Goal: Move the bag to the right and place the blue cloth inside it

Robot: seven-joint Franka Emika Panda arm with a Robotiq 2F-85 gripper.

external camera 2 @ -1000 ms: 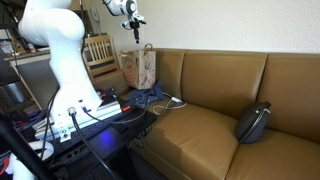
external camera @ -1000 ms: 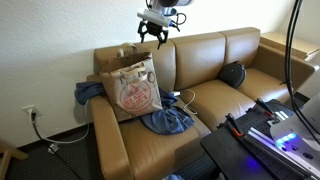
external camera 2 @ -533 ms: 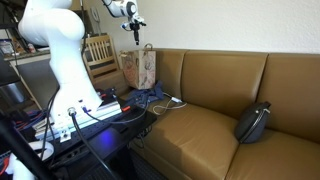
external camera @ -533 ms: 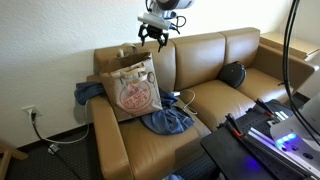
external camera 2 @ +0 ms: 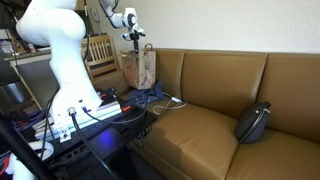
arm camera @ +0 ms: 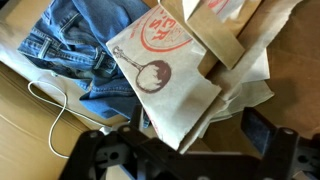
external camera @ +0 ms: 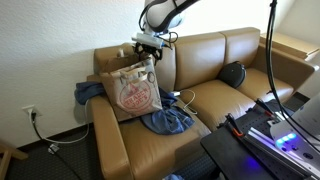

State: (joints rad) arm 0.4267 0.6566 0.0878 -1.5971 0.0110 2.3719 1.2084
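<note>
A brown paper bag (external camera: 132, 90) with a red print stands against the left arm of the tan sofa; it also shows in an exterior view (external camera 2: 140, 67) and in the wrist view (arm camera: 165, 80). A blue denim cloth (external camera: 167, 120) lies on the seat in front of the bag, with more blue cloth (external camera: 88, 92) behind it, and shows beside the bag in the wrist view (arm camera: 85, 45). My gripper (external camera: 148, 45) (external camera 2: 136, 40) hangs just above the bag's top edge. In the wrist view the gripper (arm camera: 200, 125) is open, with the bag's corner between its fingers.
A black bag (external camera: 232, 73) (external camera 2: 254, 122) rests on the far seat of the sofa (external camera: 205, 98). A white cable (arm camera: 50, 110) lies on the cushion by the cloth. A wooden chair (external camera 2: 98, 52) stands off the left end of the sofa.
My gripper has come down from above the sofa back to the top edge of the paper bag. The bag and cloth have not moved.
</note>
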